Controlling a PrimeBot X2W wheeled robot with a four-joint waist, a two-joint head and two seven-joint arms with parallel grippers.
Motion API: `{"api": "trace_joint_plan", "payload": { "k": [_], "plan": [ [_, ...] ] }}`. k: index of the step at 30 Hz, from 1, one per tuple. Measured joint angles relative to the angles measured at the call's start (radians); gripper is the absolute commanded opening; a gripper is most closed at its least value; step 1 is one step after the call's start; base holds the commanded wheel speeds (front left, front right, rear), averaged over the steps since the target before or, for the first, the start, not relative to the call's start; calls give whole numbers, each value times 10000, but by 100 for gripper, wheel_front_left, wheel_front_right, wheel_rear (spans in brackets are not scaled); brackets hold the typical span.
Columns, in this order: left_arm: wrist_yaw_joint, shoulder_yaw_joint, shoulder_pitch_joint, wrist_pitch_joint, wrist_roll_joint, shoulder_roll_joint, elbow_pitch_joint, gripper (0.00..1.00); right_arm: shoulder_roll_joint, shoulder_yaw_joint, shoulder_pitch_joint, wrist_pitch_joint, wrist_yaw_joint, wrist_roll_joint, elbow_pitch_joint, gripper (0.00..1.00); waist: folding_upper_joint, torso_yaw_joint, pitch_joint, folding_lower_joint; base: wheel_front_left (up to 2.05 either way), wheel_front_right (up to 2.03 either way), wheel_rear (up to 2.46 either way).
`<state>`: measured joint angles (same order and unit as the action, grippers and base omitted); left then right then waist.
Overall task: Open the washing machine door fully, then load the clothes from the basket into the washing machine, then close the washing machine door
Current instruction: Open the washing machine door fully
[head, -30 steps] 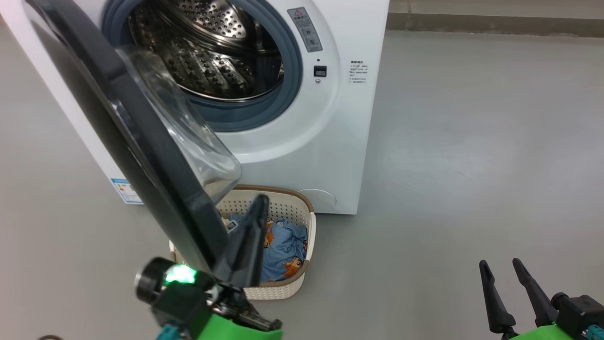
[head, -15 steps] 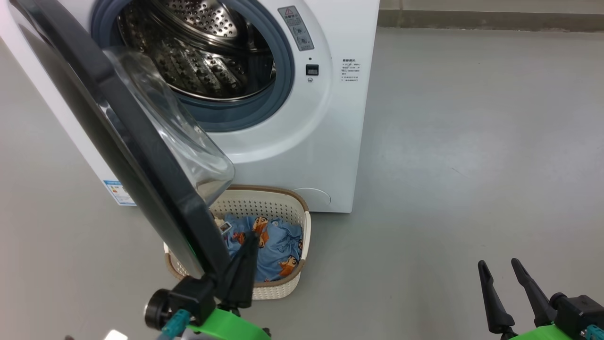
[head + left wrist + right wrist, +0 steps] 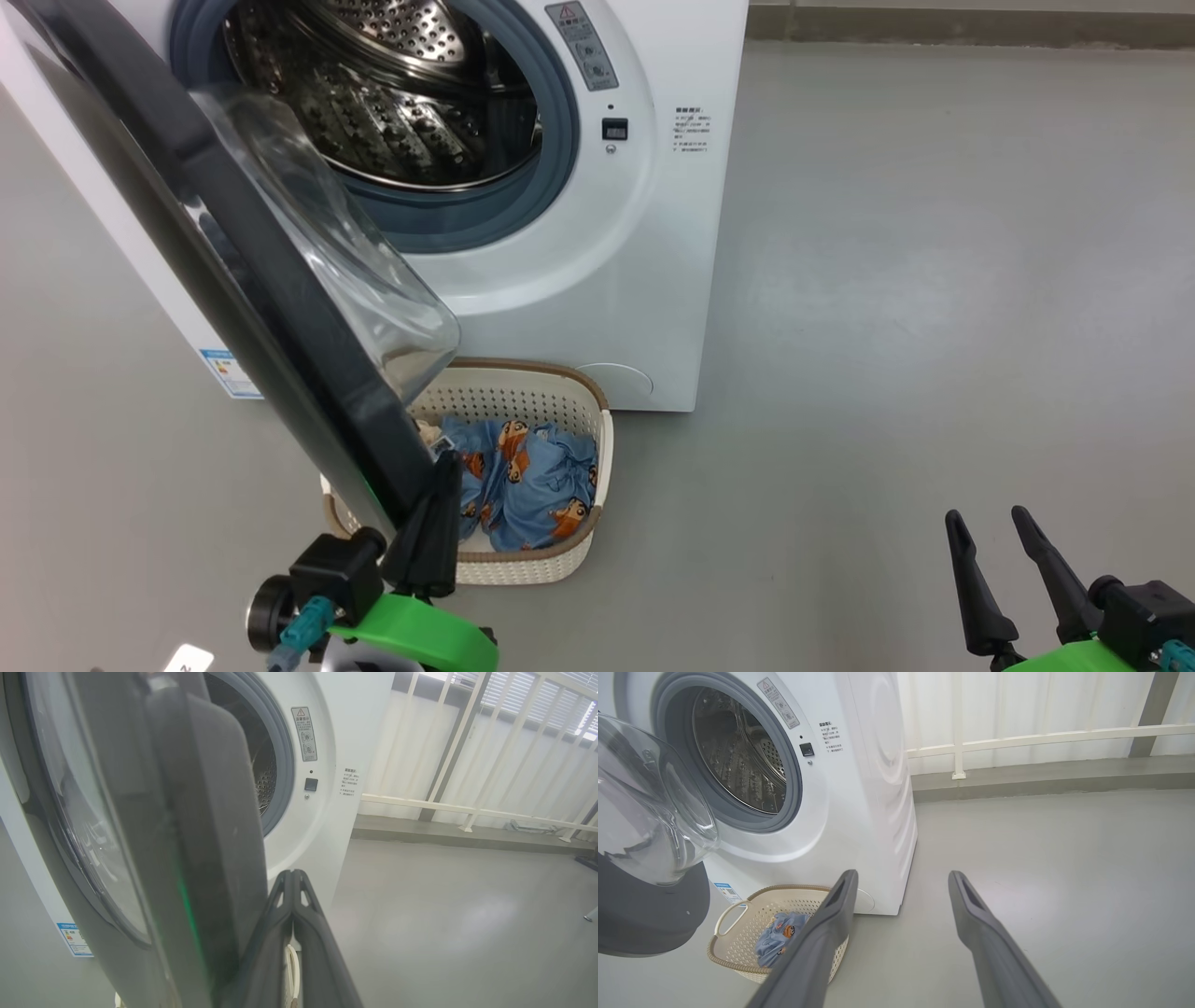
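Left hand (image 3: 446, 467) was pinched shut on nothing, fingers laid against the door (image 3: 280, 308) edge, likely to push it wider. Door hung partly open over the basket (image 3: 579, 392), which sat against the washing machine (image 3: 653, 233) with the clothes (image 3: 523, 476) inside. Right hand (image 3: 986, 515) idled, spread open.

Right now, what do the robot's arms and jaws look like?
The left gripper and right gripper each have two long, dark, pointed jaws on a black block. Behind sits a bright green shell with a teal plug. The left also carries a round black knob.
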<state>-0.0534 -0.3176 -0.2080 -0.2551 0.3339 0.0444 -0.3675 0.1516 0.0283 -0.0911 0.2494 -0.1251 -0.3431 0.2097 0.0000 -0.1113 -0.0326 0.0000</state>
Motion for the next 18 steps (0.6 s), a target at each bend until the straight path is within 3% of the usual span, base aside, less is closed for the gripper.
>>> {"api": "trace_joint_plan", "payload": {
  "k": [18],
  "plan": [
    [-245, 520, -128, 0, -31, -192, -228, 0, 0, 0, 8, 0, 0, 2, -130, 100, 0, -364, -114, 0, 0, 0, 0]
  ]
}}
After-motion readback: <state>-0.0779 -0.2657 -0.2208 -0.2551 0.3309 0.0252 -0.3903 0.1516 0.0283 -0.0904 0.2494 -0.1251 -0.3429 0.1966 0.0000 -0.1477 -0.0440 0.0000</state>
